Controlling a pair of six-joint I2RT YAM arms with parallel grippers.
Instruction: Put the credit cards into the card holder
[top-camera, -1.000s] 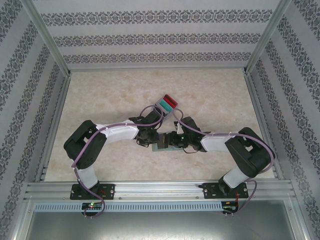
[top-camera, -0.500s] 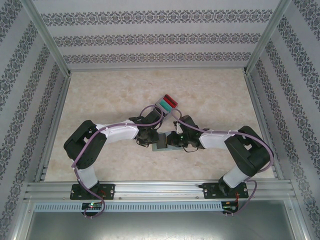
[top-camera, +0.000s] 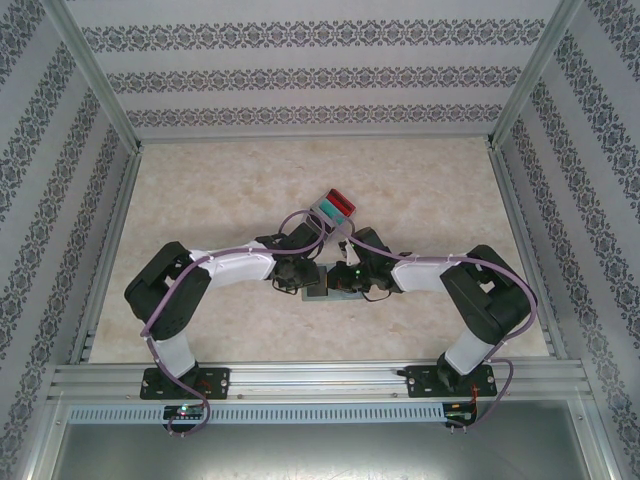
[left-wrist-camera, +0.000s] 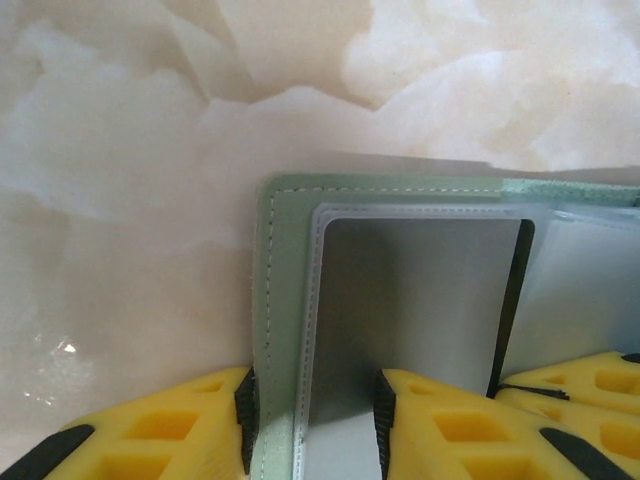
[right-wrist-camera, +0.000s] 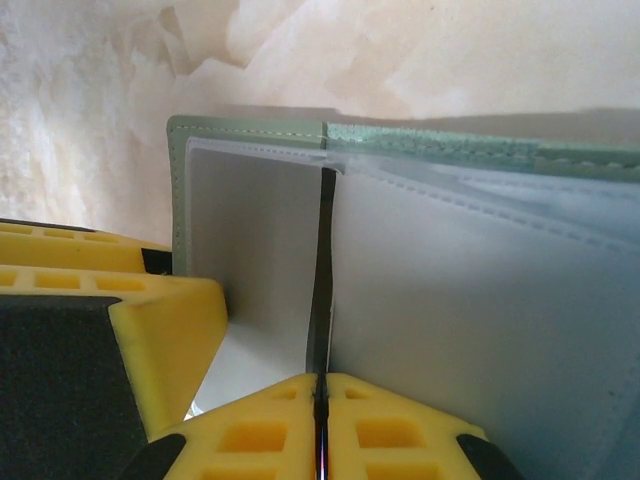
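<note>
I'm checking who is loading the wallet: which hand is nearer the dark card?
Right. The right hand is shut on the near edge of the dark card; the left hand straddles the stitched outer edge of the wallet, off to the card's side.

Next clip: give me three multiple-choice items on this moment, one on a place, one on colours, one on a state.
1. Where is the card holder?
A. far left corner
B. middle of the table
C. on the near metal rail

2. What colours are the cards in the clear tray?
A. yellow and blue
B. white and black
C. red and teal

3. What is the right gripper doing?
A. shut on a thin dark card
B. open above bare table
C. lifting the clear tray

Key: 1 B, it lies mid-table where both arms meet. 2 C, the top view shows one red and one teal. 3 A, its wrist view shows the fingers meeting on the card's edge.
</note>
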